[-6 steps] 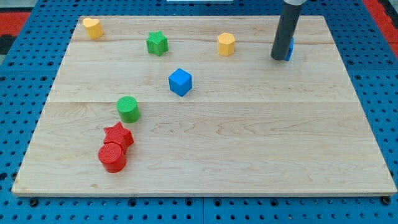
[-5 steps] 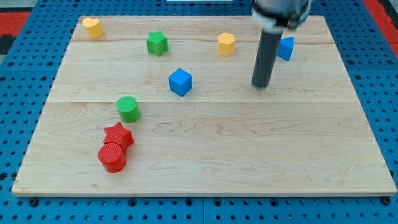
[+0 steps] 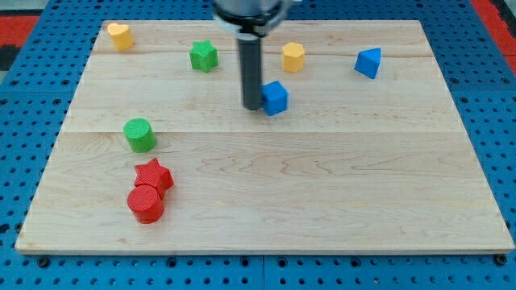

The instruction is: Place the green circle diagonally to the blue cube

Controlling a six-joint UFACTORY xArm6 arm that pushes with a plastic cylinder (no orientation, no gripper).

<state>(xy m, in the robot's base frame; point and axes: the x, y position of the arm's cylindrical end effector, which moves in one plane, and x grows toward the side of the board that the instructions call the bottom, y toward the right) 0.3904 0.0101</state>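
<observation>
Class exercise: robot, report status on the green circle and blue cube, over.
My tip against the blue cube's left side. Green circle far toward the view's lower left, apart. Red star just below the circle; nothing between circle and cube.

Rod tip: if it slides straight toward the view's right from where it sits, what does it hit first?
The blue cube. My tip sits right against the cube's left side, seemingly touching, so it would meet that at once. Beyond it, the board looks free along that line.

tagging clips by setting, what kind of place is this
Likely a robotics lab bench for block pushing: a wooden board lies on blue perforated panels, small coloured blocks such as the blue cube lie scattered, and my tip stands beside that cube.
</observation>
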